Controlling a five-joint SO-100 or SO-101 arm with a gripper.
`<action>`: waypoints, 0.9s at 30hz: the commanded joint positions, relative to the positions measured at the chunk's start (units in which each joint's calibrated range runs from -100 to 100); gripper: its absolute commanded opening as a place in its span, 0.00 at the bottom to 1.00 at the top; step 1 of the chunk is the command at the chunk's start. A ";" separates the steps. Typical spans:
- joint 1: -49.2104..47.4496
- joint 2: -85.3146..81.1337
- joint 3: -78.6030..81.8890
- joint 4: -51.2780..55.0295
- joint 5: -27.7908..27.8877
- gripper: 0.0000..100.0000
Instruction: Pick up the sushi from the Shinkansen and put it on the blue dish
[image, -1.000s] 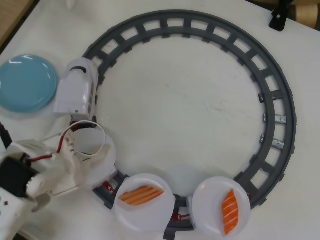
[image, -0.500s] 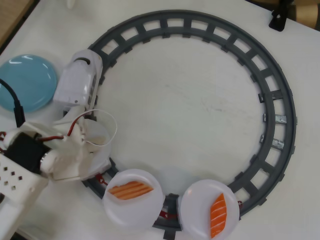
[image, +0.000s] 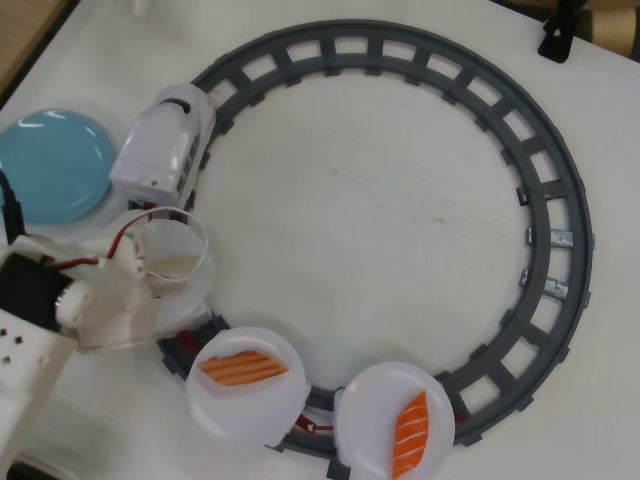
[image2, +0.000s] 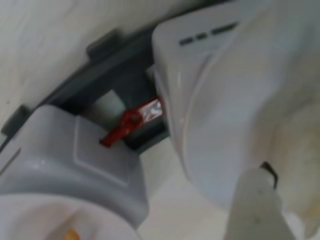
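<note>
my pincer (image: 165, 262) at left-centre of overhead view, over first plate car behind the Shinkansen (image: 162, 150) | jaws: can't tell, open or closed | sushi (image: 180, 266) pale, on that plate at my tips | blue dish (image: 50, 165) upper left, beside train | salmon nigiri (image: 238, 367) on plate, bottom centre | grey track (image: 540, 180) rings frame

Cream sushi (image: 178, 266) behind white Shinkansen (image: 162, 155)

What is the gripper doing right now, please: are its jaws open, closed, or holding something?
Gripper: over the first white plate behind the Shinkansen, around the sushi; whether the jaws are open or shut on it cannot be told.
</note>
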 joint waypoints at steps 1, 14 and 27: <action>-3.61 0.13 -1.31 -0.25 -0.84 0.27; -4.05 7.76 -3.47 -5.18 -1.63 0.29; -4.05 18.96 -17.81 -5.18 -1.63 0.28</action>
